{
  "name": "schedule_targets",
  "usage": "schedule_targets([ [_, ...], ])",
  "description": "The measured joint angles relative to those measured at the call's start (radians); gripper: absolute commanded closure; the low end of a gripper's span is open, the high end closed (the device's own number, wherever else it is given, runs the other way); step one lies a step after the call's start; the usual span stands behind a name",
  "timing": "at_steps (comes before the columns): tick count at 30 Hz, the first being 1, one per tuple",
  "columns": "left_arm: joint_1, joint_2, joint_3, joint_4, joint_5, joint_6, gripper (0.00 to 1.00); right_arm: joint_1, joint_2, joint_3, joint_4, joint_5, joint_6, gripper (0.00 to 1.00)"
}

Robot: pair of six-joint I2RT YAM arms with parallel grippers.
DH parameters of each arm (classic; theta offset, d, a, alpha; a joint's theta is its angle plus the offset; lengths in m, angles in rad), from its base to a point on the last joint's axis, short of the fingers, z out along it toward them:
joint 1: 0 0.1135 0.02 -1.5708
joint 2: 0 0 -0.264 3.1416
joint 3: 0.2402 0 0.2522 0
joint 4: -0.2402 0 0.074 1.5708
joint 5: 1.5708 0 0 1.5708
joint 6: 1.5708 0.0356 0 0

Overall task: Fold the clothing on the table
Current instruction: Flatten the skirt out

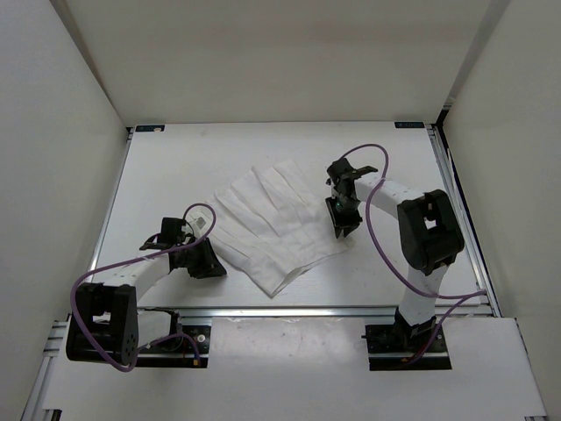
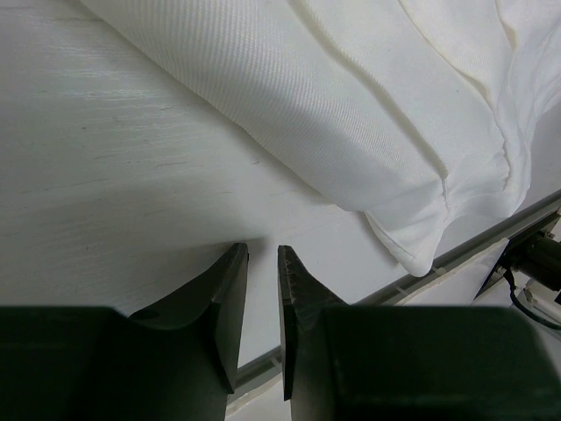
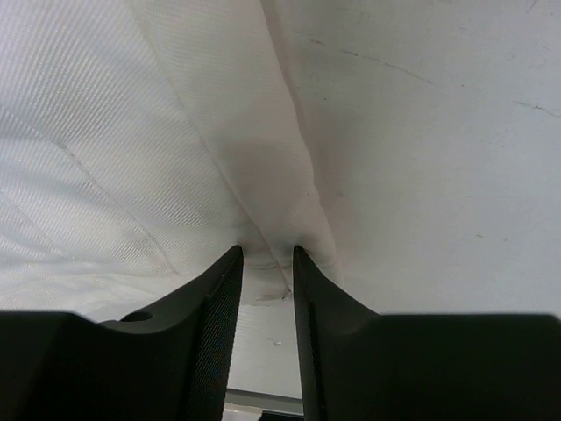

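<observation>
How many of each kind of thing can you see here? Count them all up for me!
Robot arms: 2 (left arm, right arm)
Hands: 2 (left hand, right hand)
Purple cables: 2 (left cable, right cable)
Clothing: 1 (white clothing)
Table: 1 (white table)
Total: 8

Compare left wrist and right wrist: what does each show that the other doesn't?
Left wrist only: a folded corner of the clothing lying near the rail, black hardware beyond it, and the left fingers over bare table, apart from the fabric.
Right wrist only: the clothing's edge running down to the gap between the right fingers; whether they grip it is unclear.
Both: white clothing, bare table, dark fingers narrowly apart.
</observation>
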Motion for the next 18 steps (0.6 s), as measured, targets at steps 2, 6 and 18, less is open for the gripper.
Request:
schedule_targets([
  [2, 0.000, 0.000, 0.000, 0.000, 0.000, 0.000, 0.68, 0.000, 0.000, -0.001, 0.001, 0.000, 0.000, 0.65],
  [6, 0.000, 0.000, 0.000, 0.000, 0.000, 0.000, 0.68, 0.000, 0.000, -0.015, 0.010, 0.000, 0.000, 0.65],
  [18, 0.001, 0.000, 0.000, 0.000, 0.000, 0.000, 0.69, 0.011, 0.000, -0.038, 0.024, -0.003, 0.000, 1.00],
])
